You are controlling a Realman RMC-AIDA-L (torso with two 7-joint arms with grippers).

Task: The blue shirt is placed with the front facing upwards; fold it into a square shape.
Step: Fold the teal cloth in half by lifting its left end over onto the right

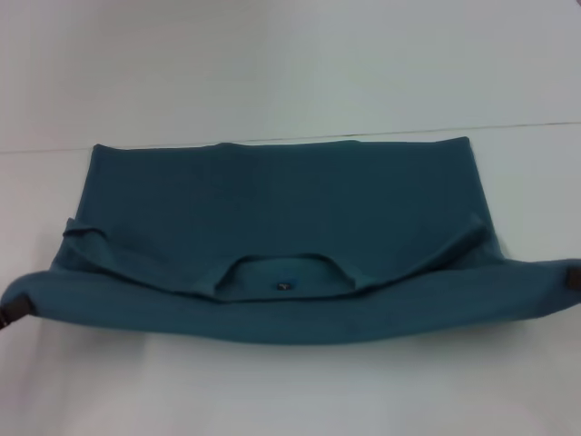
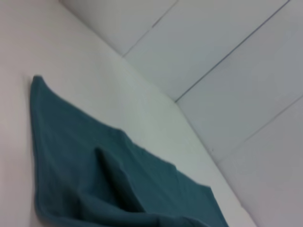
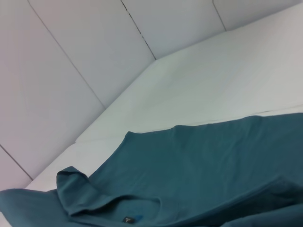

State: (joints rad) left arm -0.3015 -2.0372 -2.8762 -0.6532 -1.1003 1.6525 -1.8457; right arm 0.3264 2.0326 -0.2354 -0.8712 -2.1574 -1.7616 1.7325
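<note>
White table (image 1: 290, 400) spreads under me, with pale wall panels behind it. My left gripper (image 1: 11, 312) sits at the table's left edge and my right gripper (image 1: 574, 278) at its right edge, each at a near corner of the blue shirt (image 1: 281, 209); both are clamped on the cloth. Between them the shirt's near edge stretches in a band. Beyond it lies the collar with its neck label (image 1: 285, 285), then plain teal fabric reaching to the far edge.
</note>
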